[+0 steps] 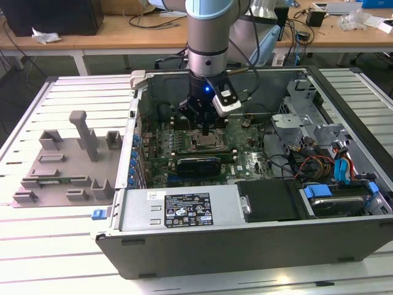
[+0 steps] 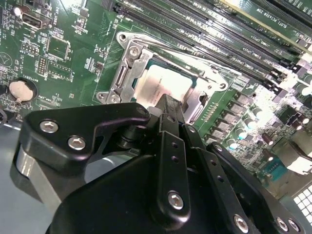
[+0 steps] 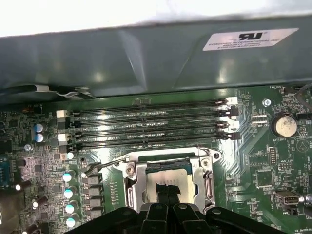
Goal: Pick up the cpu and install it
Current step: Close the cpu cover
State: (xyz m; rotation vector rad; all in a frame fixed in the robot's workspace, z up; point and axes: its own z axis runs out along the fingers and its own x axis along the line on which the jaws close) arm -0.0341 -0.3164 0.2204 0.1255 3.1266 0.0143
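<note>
Your claw (image 2: 168, 103) looks clenched with nothing pinched in it, and it's parked right on top of the cpu (image 2: 161, 80), touching or just about. The cpu lies flat in the motherboard socket (image 2: 127, 73), so it's straight below the claw, with no sideways offset I can make out. In the exterior view your arm (image 1: 209, 37) drops near vertical into the open pc case (image 1: 184, 246) on the bench (image 1: 80, 89).

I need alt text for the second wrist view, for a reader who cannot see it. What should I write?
The black pincer reaches down to the silver cpu, which lies inside the metal-framed socket on a green motherboard. Memory slots run beside the socket.
</note>
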